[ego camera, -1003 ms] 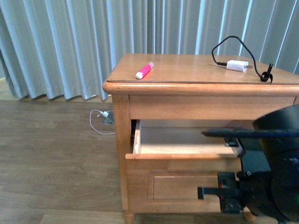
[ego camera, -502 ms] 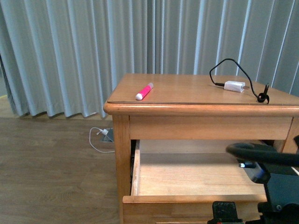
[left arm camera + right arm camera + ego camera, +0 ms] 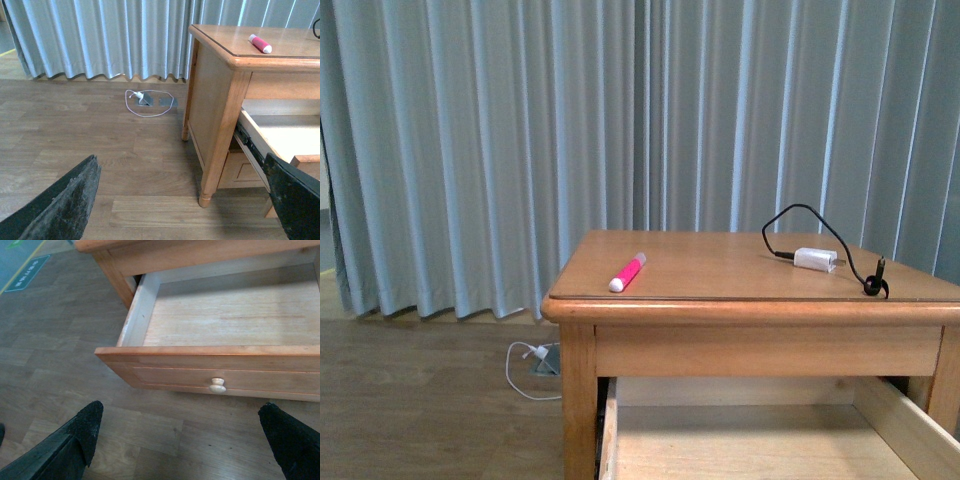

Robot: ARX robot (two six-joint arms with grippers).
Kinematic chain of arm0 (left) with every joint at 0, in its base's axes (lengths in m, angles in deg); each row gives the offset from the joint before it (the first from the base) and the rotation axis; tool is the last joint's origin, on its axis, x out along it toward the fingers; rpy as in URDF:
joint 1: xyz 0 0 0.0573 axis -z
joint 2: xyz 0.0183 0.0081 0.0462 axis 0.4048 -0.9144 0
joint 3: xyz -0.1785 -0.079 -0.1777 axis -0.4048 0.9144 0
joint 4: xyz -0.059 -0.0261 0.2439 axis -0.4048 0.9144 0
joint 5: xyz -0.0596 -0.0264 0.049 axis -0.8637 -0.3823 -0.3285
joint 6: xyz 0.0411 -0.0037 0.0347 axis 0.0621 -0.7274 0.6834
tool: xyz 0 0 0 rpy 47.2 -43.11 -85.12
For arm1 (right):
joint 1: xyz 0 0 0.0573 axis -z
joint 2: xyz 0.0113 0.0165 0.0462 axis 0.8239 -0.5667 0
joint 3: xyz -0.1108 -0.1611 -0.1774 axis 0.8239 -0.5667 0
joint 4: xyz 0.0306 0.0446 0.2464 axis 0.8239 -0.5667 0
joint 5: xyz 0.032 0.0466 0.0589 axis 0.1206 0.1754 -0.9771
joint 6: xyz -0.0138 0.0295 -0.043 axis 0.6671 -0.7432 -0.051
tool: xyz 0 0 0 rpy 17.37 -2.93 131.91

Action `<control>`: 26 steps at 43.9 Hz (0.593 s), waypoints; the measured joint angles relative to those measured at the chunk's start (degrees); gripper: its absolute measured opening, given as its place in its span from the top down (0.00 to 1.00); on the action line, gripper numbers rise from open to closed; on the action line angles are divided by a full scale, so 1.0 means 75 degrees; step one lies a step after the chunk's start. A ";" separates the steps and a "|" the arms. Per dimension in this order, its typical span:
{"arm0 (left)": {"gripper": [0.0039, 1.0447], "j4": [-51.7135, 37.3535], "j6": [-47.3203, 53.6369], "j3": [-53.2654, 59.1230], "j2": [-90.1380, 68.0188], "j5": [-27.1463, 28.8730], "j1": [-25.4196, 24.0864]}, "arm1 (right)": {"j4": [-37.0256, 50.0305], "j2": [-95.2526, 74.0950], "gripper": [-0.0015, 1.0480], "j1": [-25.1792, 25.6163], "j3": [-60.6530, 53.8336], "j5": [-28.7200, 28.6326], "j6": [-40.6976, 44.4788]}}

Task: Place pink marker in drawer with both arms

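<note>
The pink marker [image 3: 627,272] lies flat on the nightstand top near its left front corner; the left wrist view shows the pink marker [image 3: 260,43] there too. Below the top, the drawer [image 3: 611,432] stands pulled out with nothing in it. My left gripper [image 3: 182,200] is open, low over the floor to the left of the nightstand, with the drawer's side [image 3: 257,147] ahead of it. My right gripper [image 3: 182,432] is open in front of the drawer front [image 3: 165,375] and its round knob [image 3: 217,385], touching nothing. Neither arm shows in the front view.
A white charger plug [image 3: 815,259] with a black cable lies on the right of the nightstand top [image 3: 720,262]. A white cable and floor socket [image 3: 147,99] sit on the wooden floor by the grey curtain [image 3: 520,140]. A nightstand leg [image 3: 206,197] stands near my left gripper.
The front view has risen, so the nightstand top sits lower in the picture. The black right arm and gripper at the drawer have dropped out of that view. The drawer has come further out.
</note>
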 joint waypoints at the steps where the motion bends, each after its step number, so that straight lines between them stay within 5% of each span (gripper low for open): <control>1: 0.05 0.0000 0.0000 0.0000 0.0000 0.0000 0.0000 | -0.0114 0.0160 0.08 -0.0020 0.0000 0.0000 0.0000; 26: 0.05 0.0000 0.0000 0.0000 0.0000 0.0000 0.0000 | -0.0469 0.0877 0.08 -0.0227 -0.0047 -0.0017 0.0064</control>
